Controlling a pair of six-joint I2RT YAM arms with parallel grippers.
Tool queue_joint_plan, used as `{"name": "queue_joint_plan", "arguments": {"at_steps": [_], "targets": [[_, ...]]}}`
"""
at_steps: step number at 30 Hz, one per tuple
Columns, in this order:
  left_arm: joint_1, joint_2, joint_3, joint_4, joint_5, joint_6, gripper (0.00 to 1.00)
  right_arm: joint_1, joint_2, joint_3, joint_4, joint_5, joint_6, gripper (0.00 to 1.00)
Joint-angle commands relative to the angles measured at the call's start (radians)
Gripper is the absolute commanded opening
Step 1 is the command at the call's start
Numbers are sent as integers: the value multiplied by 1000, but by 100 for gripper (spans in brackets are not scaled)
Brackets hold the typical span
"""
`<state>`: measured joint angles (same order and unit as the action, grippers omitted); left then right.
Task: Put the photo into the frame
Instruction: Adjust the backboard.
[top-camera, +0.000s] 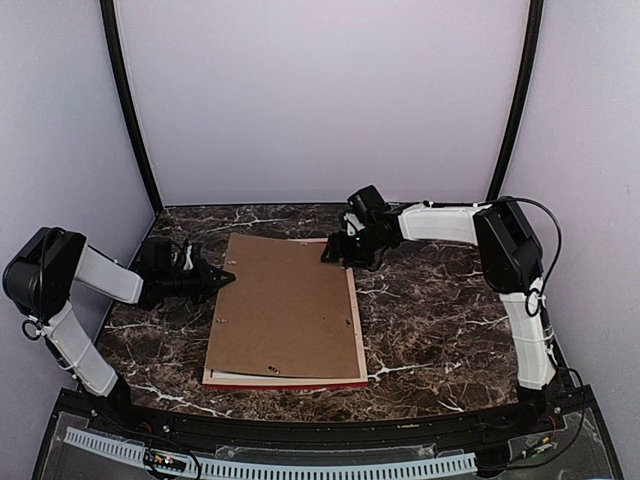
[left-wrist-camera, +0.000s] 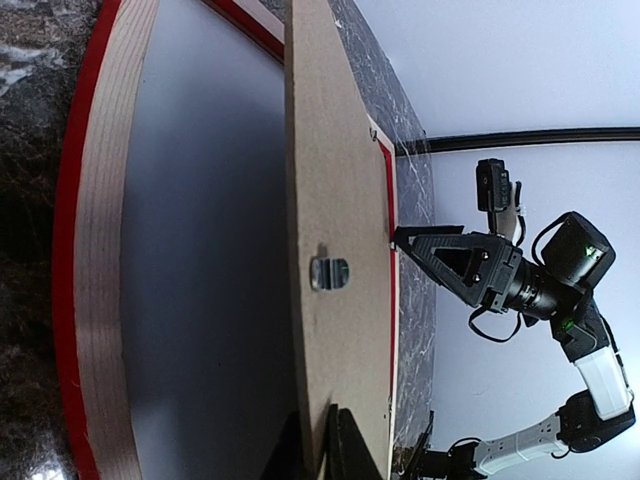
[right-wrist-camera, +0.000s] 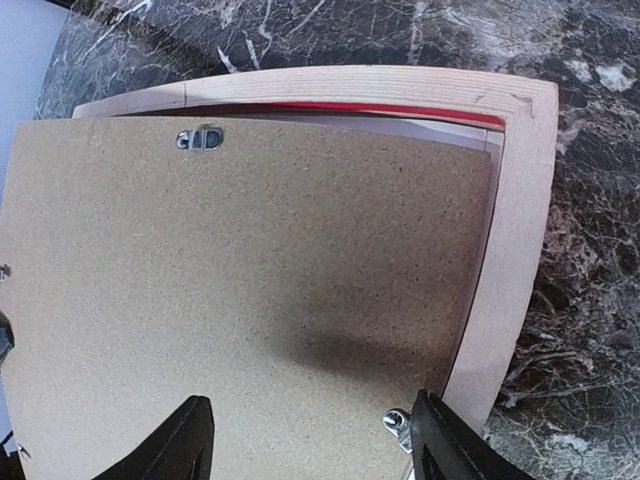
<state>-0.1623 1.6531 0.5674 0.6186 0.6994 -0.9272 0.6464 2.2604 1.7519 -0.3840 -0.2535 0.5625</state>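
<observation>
The frame lies face down on the table, its pale wood back up and its red edge showing. The brown backing board lies over it. My left gripper is shut on the board's left edge, which is held tilted up off the frame. My right gripper hovers open over the board's far right corner, with nothing between its fingers. The left wrist view shows the right gripper at the board's opposite edge. The photo is hidden.
The dark marble table ends at white walls with black corner posts. A metal hanger clip sits on the board, and a small metal tab lies by my right finger. A white sheet edge shows under the board's near side.
</observation>
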Motion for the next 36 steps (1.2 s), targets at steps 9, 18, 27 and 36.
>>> {"name": "queue_joint_plan", "arguments": {"at_steps": [9,18,27,36], "targets": [[-31,-11,-42,-48,-176,45,0,5,-66,-123,15,-55,124,69],[-40,-17,-61,-27,-208,34,0,5,-111,-195,84,-70,176,69],[-50,8,-54,-14,-200,36,0,10,-118,-210,106,-83,182,69],[-55,47,-25,-25,-179,60,3,7,-186,-204,121,-58,132,70]]}}
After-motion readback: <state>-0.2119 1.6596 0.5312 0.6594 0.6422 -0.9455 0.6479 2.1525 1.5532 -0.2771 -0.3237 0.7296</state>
